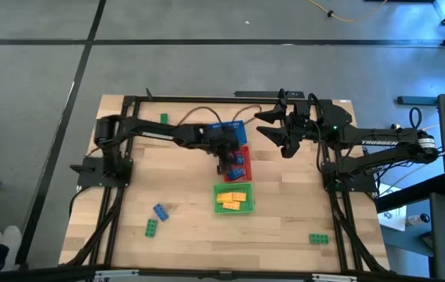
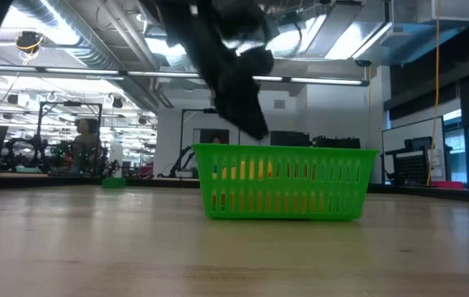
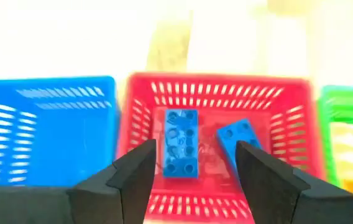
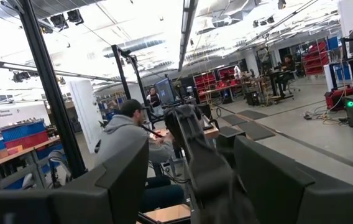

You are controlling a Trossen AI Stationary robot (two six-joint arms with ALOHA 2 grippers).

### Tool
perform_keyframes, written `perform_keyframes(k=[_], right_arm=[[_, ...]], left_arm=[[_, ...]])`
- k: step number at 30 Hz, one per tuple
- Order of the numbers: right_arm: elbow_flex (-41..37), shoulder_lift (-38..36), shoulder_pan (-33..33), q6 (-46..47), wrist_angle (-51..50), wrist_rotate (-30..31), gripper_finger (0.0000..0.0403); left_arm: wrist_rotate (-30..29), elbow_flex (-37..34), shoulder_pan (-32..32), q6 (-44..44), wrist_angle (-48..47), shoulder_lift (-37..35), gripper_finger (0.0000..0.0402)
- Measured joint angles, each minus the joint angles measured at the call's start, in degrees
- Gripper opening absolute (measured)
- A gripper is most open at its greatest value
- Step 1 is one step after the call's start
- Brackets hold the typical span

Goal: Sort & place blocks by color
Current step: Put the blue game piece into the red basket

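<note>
The left gripper (image 1: 229,157) is moving over the red basket (image 3: 217,93), and its fingers (image 3: 136,177) are spread apart with nothing pinched between them, so it's released. Straight below the gap, two blue blocks can be seen lying on the basket floor: a longer one (image 3: 181,143) directly under the opening and a shorter, tilted one (image 3: 238,140) just beside the other finger. A blue basket (image 3: 46,130) sits to one side of the red one and a green basket (image 1: 233,197) to the other, with the green one on the side nearer the table's front edge. Yellow blocks (image 1: 233,199) are piled inside that green basket, and through its mesh they show up in the low view too. Away from the left gripper, loose blocks are scattered on the table (image 1: 183,235): a green block (image 1: 164,118) beside the left arm near the back, a blue block (image 1: 160,211) and a green block (image 1: 152,227) close together toward the front left, and another green block (image 1: 319,238) off at the front right corner. The right gripper (image 1: 285,129) is held up off the table at the back right, well apart from the baskets, with its fingers (image 4: 120,174) wide apart and empty. A person (image 4: 123,140) in a grey hoodie is seated in the room beyond it.
</note>
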Motion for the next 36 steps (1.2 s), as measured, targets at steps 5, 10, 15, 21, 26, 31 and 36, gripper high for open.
perform_keyframes(k=[5, 10, 15, 21, 26, 31, 36], right_arm=[[0.07, 0.00, -0.02, -0.10, -0.01, -0.06, 0.0240], [0.07, 0.00, 0.00, -0.24, -0.01, -0.10, 0.0240], [0.07, 0.00, -0.01, -0.42, -0.04, -0.09, 0.0240], [0.07, 0.00, -0.02, -0.45, -0.07, -0.07, 0.0240], [0.07, 0.00, -0.02, -1.71, -0.08, -0.07, 0.0240], [0.07, 0.00, -0.02, -1.71, -0.23, -0.08, 0.0240], [0.07, 0.00, 0.00, -1.45, -6.22, -2.02, 0.0240]], left_arm=[[-0.02, 0.02, 0.51, 0.07, -0.16, -9.23, 0.0207], [-0.02, 0.02, 0.43, -0.20, 0.45, -20.38, 0.0207], [0.16, -0.96, -0.66, 0.11, 3.74, -29.62, 0.0204], [1.30, -13.33, -2.47, -3.49, 20.51, -39.61, 0.0181], [-0.20, -26.62, -4.10, -9.17, 36.91, -46.83, 0.0158], [-2.60, -34.08, -4.63, -13.22, 42.35, -51.97, 0.0125], [-2.49, -34.71, -4.64, -13.70, 41.08, -54.48, 0.0074]])
